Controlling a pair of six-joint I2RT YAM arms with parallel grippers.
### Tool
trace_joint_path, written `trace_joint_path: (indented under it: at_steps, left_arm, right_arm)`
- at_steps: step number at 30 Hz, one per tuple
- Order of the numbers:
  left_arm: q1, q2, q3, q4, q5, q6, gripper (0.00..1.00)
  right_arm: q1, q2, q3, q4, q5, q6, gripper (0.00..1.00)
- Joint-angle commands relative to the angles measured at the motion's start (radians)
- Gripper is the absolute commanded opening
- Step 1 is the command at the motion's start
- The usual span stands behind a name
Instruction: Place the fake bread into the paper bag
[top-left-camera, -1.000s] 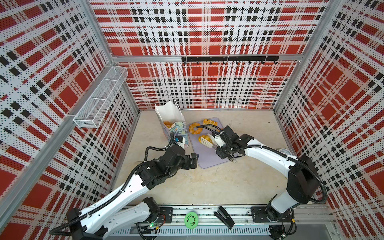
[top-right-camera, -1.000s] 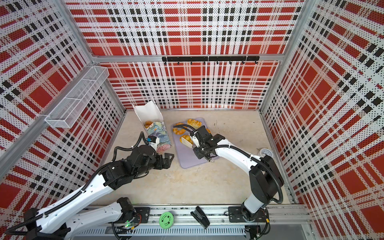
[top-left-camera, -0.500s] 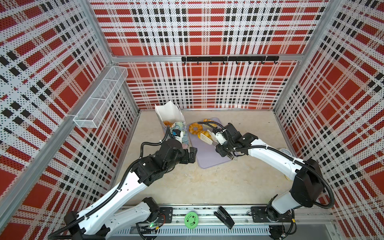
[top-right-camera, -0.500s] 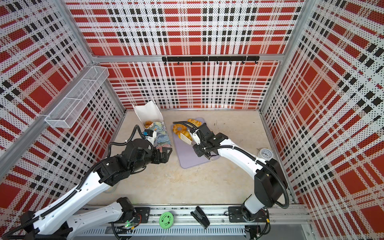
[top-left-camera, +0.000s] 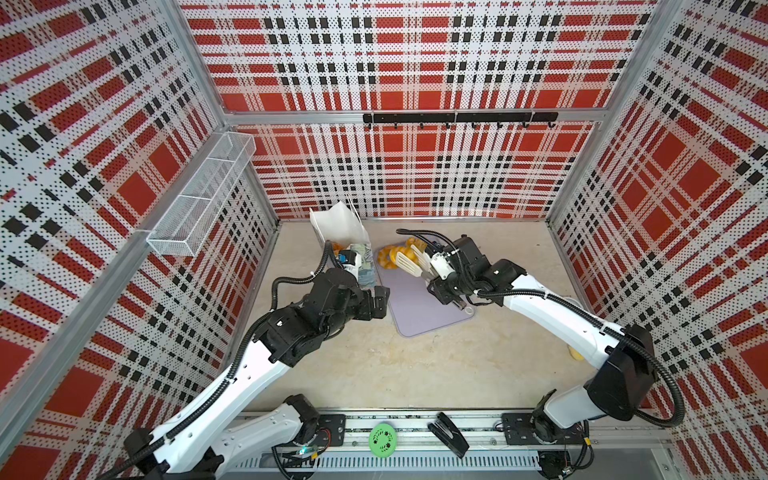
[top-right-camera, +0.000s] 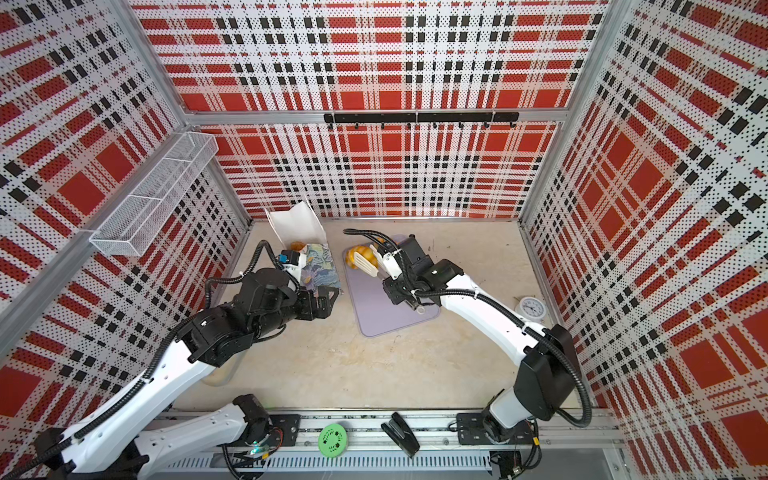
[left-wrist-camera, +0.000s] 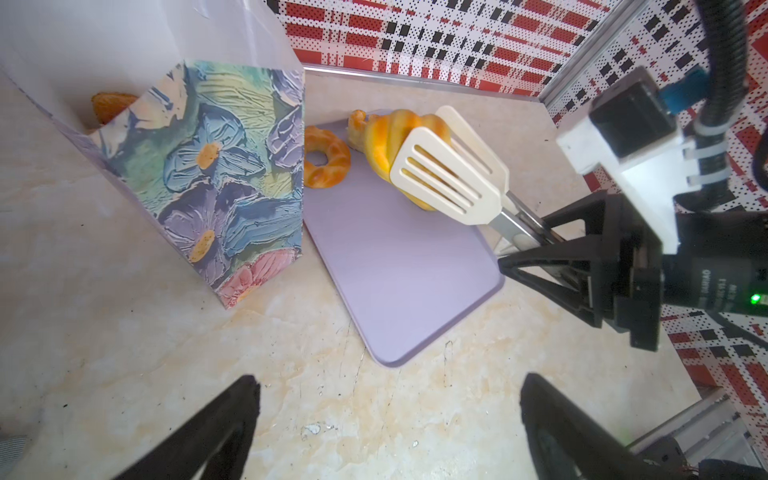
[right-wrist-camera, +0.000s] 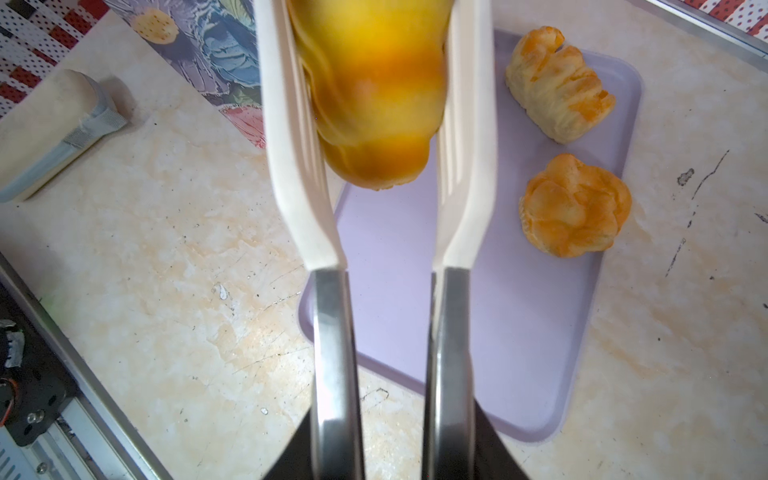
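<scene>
Tongs (left-wrist-camera: 453, 183) around croissant (left-wrist-camera: 384, 141); doughnut (left-wrist-camera: 326, 160) outside right-wrist view

One golden ring doughnut (left-wrist-camera: 326, 164), one yellow croissant (left-wrist-camera: 386, 141), one pale flaky folded piece (right-wrist-camera: 559, 89), one round golden bun (right-wrist-camera: 575, 205) and one orange-brown piece (left-wrist-camera: 110, 106) make five glossy toy pastries in sight. There is one flower-printed paper bag (left-wrist-camera: 224, 166), one flat lilac tray (left-wrist-camera: 399, 270) and one pair of steel tongs (left-wrist-camera: 449, 178) with two white slotted blades. Both top views show two white-and-black robot arms (top-left-camera: 253, 370), one white wire basket (top-left-camera: 199, 195), one black hook rail (top-left-camera: 457, 118), one green disc (top-left-camera: 382, 439) and one black stapler (top-left-camera: 449, 434).
</scene>
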Motion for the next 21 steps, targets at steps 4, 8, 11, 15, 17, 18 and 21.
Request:
trace_joint_path:
  at_steps: [4,8,11,15,17,18,21]
  left_arm:
    - [0.037,-0.006,0.067,-0.038,0.005,0.039,1.0]
    - [0.059,-0.003,0.091,-0.057,0.021,0.049,1.0]
    - [0.071,-0.006,0.104,-0.066,0.026,0.055,0.99]
    - [0.08,-0.012,0.122,-0.08,0.024,0.073,0.99]
    - [0.09,-0.012,0.128,-0.083,0.025,0.077,0.99]
    - [0.096,-0.012,0.13,-0.084,0.027,0.082,0.99]
    - [0.116,-0.007,0.145,-0.094,0.039,0.091,1.0]
  right_arm:
    - [-0.003,-0.037,0.085,0.058,-0.037,0.012,0.39]
    - [-0.004,-0.04,0.101,0.071,-0.051,0.024,0.39]
    - [-0.003,-0.046,0.109,0.08,-0.059,0.03,0.39]
    - [-0.005,-0.045,0.128,0.089,-0.071,0.034,0.39]
    - [-0.004,-0.042,0.141,0.09,-0.081,0.038,0.39]
    - [-0.004,-0.041,0.146,0.094,-0.087,0.041,0.39]
    - [-0.004,-0.036,0.152,0.118,-0.109,0.057,0.39]
